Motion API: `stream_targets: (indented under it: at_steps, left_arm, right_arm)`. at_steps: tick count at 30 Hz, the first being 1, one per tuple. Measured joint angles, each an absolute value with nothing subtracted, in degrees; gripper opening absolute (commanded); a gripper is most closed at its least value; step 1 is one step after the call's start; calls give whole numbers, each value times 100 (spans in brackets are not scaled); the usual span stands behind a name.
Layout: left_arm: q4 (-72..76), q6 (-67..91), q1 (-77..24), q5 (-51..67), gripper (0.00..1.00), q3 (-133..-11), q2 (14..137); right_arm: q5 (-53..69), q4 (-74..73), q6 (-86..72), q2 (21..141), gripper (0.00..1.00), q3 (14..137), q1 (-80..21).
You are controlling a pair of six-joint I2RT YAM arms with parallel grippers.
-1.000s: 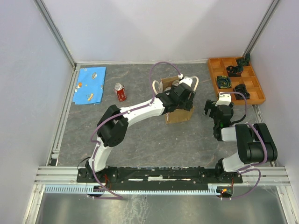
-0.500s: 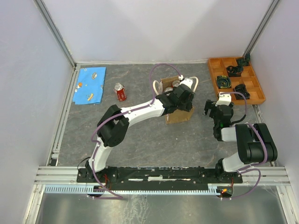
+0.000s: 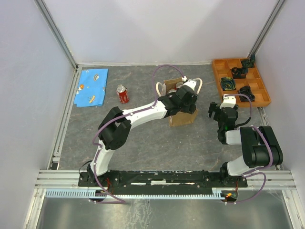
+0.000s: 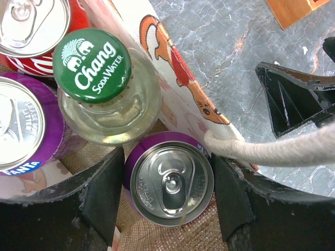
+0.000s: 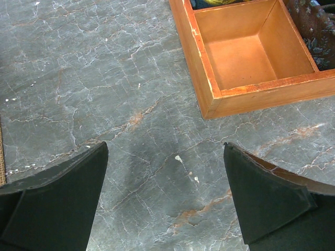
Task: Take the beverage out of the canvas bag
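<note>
The tan canvas bag (image 3: 184, 117) stands mid-table with its cream handle (image 4: 272, 149) draped beside my left gripper (image 3: 184, 96). In the left wrist view, that gripper (image 4: 168, 188) reaches down into the bag, and its two black fingers press on either side of a purple beverage can (image 4: 170, 178). A green-capped Chang soda water bottle (image 4: 99, 83), a purple Fanta can (image 4: 26, 125) and a red can (image 4: 31, 26) stand packed beside it. My right gripper (image 3: 217, 110) hovers open over bare tabletop to the bag's right, with nothing between its fingers (image 5: 57, 198).
A red can (image 3: 123, 94) stands on the table left of the bag, next to a blue patterned cloth (image 3: 92, 87). An orange compartment tray (image 3: 240, 82) with dark parts sits at the back right; its corner (image 5: 246, 89) shows just beyond my right gripper.
My left gripper has lowered a little into the bag and its fingers have closed in on the purple can. The right arm has not moved.
</note>
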State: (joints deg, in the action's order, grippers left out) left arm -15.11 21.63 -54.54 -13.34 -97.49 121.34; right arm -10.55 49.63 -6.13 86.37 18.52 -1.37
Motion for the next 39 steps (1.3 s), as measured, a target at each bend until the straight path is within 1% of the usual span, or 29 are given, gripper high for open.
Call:
stream_targets:
  at_steps: [5, 10, 14, 23, 30, 39]
  left_arm:
    - [-1660, 1929, -5411, -1079, 3, -9830, 12105]
    - [-2285, 1527, -5400, -864, 3, -10145, 12092]
    - [-2897, 1162, -5402, -773, 3, -10471, 12092]
    - [-3393, 744, -5413, -733, 3, -10838, 11939]
    - [-3887, 578, -5441, -690, 3, -11537, 11786]
    - [-4506, 373, -5339, -694, 3, -12774, 11502]
  right_arm:
    - [-1055, 4963, -613, 8637, 99, 1852, -137]
    - [-1055, 4963, -613, 8637, 99, 1852, -137]
    - [-1055, 4963, -613, 8637, 99, 1852, -137]
    - [-1055, 4963, -613, 8637, 99, 1852, -137]
    - [-1055, 4963, -613, 8637, 99, 1852, -137]
    - [-1055, 4963, -613, 8637, 99, 1852, -137]
